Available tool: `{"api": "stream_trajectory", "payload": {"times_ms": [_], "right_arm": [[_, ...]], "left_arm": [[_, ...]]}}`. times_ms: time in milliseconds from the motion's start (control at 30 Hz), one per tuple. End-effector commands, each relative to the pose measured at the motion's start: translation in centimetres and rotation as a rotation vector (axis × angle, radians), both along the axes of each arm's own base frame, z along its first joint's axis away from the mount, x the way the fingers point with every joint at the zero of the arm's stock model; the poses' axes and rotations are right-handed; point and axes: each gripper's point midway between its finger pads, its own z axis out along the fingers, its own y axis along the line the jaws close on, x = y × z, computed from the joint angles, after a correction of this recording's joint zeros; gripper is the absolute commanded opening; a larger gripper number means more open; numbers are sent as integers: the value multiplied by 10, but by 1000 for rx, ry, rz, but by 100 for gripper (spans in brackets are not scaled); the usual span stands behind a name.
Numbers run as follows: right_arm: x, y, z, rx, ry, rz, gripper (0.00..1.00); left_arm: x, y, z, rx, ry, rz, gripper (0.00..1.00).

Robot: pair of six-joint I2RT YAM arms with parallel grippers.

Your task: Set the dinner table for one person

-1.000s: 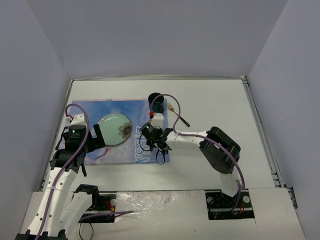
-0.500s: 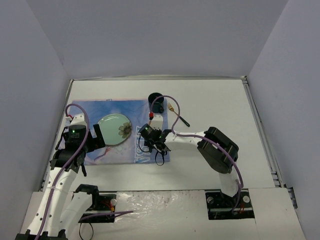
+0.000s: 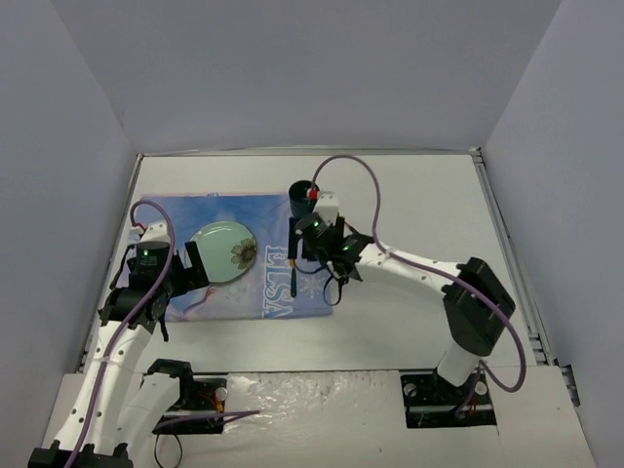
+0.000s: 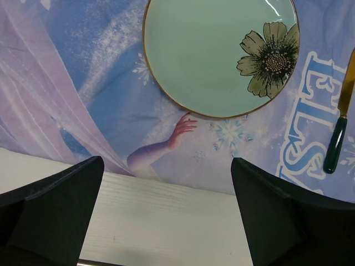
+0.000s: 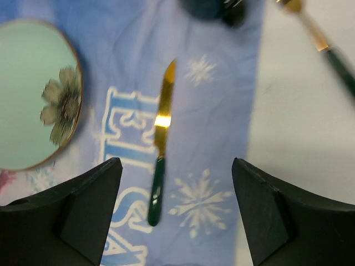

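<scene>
A knife (image 5: 160, 145) with a gold blade and dark green handle lies flat on the blue ELSA placemat (image 3: 255, 292), right of the pale green flower plate (image 3: 222, 252); it also shows in the top view (image 3: 293, 278). My right gripper (image 5: 176, 169) hovers above the knife, open, holding nothing; from above, the right gripper (image 3: 334, 261) sits by the mat's right edge. My left gripper (image 4: 166, 163) is open and empty over the mat's near edge, just short of the plate (image 4: 211, 55). The white dinner table (image 3: 419, 195) carries it all.
A dark cup (image 3: 301, 193) stands at the placemat's far right corner. A second gold utensil with a green handle (image 5: 317, 37) lies on the bare table right of the mat. Grey walls enclose the table on three sides.
The right gripper has opened, let go of the knife and pulled up and away toward the far right. The knife now lies on the placemat. The left arm has barely moved.
</scene>
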Motion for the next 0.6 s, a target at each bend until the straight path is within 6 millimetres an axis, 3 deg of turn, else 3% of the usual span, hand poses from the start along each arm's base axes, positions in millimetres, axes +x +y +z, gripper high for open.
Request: {"api": "stream_trajectory", "payload": {"times_ms": [0,133,267,467,567], "right_arm": [[36,-79,48,-23,-100,-44,77],[56,-140,38,-49,-59,-57,74],[75,-174,25,-65,-17,-59,72],[111,-164,15,-105,-8,97,66],[129,-153,-5,-131,17,174,62]], "left_arm": [[20,-18,26,-111,-71,-3,97],[27,-31,30,-176,-65,-10,97],[35,-40,27,-211,-59,-8,97],[37,-47,27,-229,-56,-9,97],[34,-45,29,-213,-54,-10,97]]}}
